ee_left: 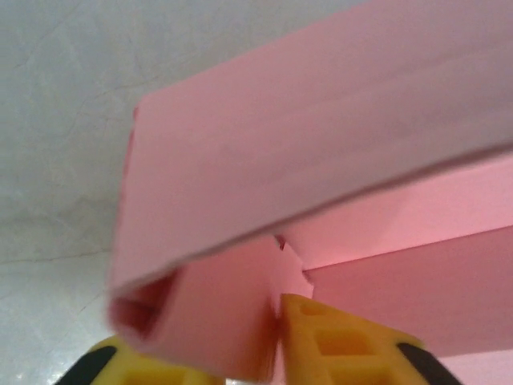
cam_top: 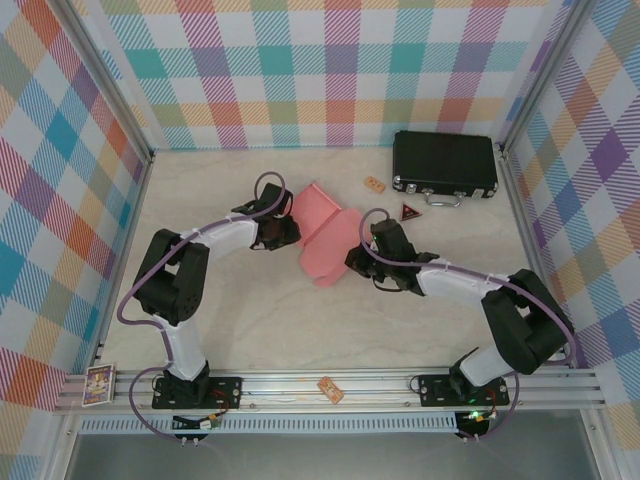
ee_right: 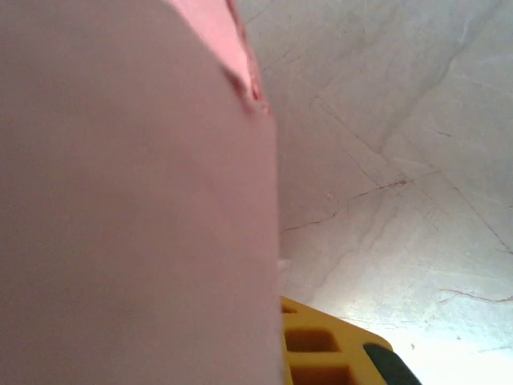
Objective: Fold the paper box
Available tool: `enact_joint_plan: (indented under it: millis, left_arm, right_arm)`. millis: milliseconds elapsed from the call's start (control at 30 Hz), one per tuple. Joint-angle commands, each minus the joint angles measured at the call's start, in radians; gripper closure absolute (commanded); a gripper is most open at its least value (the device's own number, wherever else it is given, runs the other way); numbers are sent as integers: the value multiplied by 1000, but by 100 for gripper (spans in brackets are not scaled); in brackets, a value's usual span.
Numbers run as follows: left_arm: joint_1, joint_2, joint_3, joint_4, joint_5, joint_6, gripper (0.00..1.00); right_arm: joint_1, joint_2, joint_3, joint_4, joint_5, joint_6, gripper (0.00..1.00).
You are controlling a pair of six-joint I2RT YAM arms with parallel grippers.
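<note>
The salmon-pink paper box [cam_top: 325,235] is held half folded above the middle of the table, its panels bent up between the two arms. My left gripper [cam_top: 288,228] is partly open at its left edge. In the left wrist view a pink flap [ee_left: 232,321] sits loosely between the yellow fingers [ee_left: 337,341], with a folded panel [ee_left: 321,144] overhead. My right gripper [cam_top: 360,258] holds the box's lower right edge. In the right wrist view the pink sheet [ee_right: 136,200] covers the left side and presses against one yellow finger [ee_right: 321,341]; the other finger is hidden behind it.
A black hard case [cam_top: 445,163] with a handle lies at the back right. A small orange tag [cam_top: 374,184] and a red triangular piece [cam_top: 409,211] lie near it. A card [cam_top: 98,384] and an orange piece [cam_top: 331,389] rest on the front rail.
</note>
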State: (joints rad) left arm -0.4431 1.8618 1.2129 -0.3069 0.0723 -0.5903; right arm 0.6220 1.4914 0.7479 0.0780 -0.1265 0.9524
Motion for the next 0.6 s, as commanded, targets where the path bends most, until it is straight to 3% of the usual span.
enact_joint_plan:
  millis: [0, 267, 567]
  left_arm:
    - [-13, -15, -24, -40, 57, 9, 71]
    - [-11, -109, -33, -52, 58, 54, 59]
    - [2, -296, -88, -67, 4, 105, 39]
  right_arm:
    - [5, -19, 71, -148, 53, -52, 91]
    - [-24, -25, 195, -394, 68, -152, 93]
    - [-148, 23, 385, -650, -95, -393, 94]
